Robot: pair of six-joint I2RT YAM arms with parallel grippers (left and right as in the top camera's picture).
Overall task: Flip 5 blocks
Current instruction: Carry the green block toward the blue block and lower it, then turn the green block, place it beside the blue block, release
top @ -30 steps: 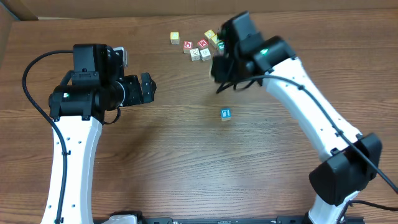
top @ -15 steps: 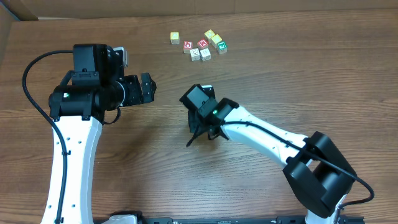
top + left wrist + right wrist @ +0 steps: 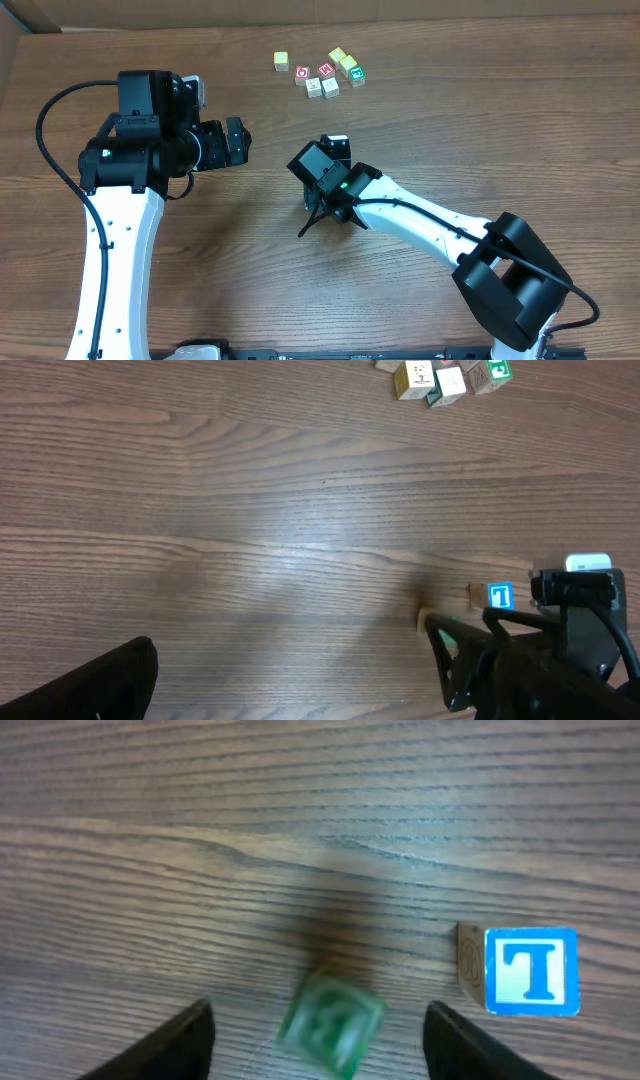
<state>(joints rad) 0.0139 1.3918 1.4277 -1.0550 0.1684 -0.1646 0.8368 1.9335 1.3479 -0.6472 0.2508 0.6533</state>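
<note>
- Green is the colour to watch: a small green-printed wooden cube [image 3: 330, 1023] is caught as a blur between the fingers of the right tool [image 3: 318, 1012]. It is touched by neither, and the tool is spread apart with nothing gripped.
- It is judged to be tumbling or settling on the brown wood-grain desk [image 3: 250, 270]. Which face ends up on top can't be told.
- A blue-printed wooden cube with a blue T [image 3: 531, 971] is parked just beside it, not touching.
- The left tool [image 3: 238, 140] is held well off to the side, released and empty.
- Two whitish wooden cubes [image 3: 322, 87] and another green-printed cube [image 3: 357, 75] are left at the far edge of the desk. They are packed in with red-faced cubes [image 3: 302, 73] and yellow-faced cubes [image 3: 281, 61] that aren't part of the job.
- The step in hand is read as the drop that ends the second flip, so roughly three are left.
- Next, the right tool would need to be kept low by the green-printed cube and closed again.
</note>
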